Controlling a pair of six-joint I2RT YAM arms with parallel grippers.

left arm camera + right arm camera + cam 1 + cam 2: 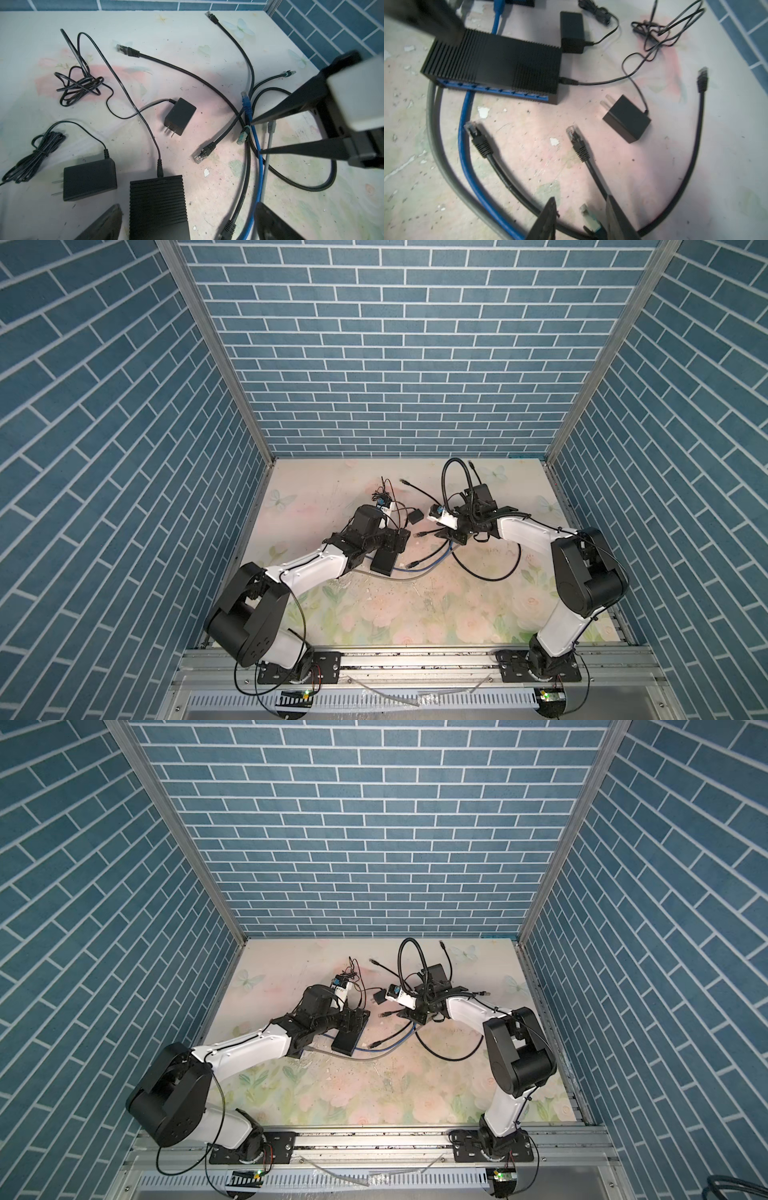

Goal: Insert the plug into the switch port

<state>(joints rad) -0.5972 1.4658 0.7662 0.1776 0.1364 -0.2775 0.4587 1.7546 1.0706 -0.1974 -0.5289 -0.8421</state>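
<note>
The left gripper [188, 205] is released wide, the ribbed black switch box [158, 203] between its fingers. The right gripper [581, 197] is half-spread, the grey-green cable plug [588, 218] loose between its fingers.

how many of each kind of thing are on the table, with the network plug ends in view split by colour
switches: 2
power adapters: 2
black plug ends: 4
teal plug ends: 2
blue plug ends: 2
grey plug end: 1
total: 13
</note>
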